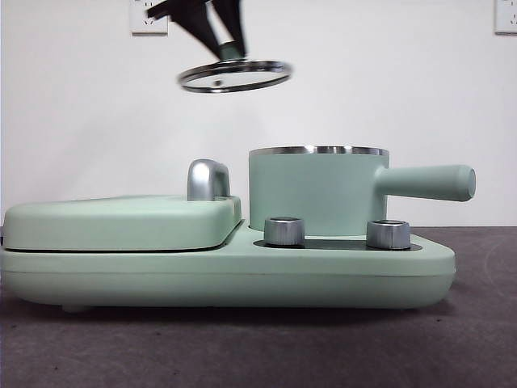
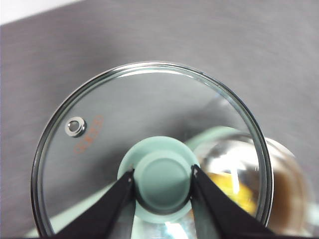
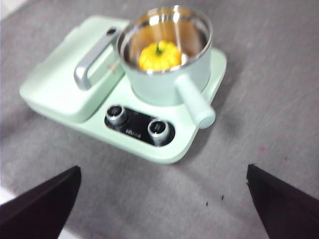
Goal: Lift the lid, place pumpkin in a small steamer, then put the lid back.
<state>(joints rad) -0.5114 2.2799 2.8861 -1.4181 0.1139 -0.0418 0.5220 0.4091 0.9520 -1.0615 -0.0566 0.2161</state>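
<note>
Gripping lid (image 2: 149, 149), lettering unreadable

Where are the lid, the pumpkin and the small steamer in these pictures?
lid (image 2: 149, 119): left wrist view, on its glass face.
pumpkin (image 3: 159, 56): right wrist view, on its yellow top, inside the pot.
small steamer (image 1: 311, 194): front view, on its green side wall.

Lid (image 2: 149, 124): clear glass, shiny metal rim, matt mint plastic knob (pinched in my left gripper (image 2: 163, 175)).
Steamer (image 3: 167, 64): matt mint outside, polished steel inside.
Pumpkin (image 3: 159, 56), inside steamer: glossy yellow.
</note>
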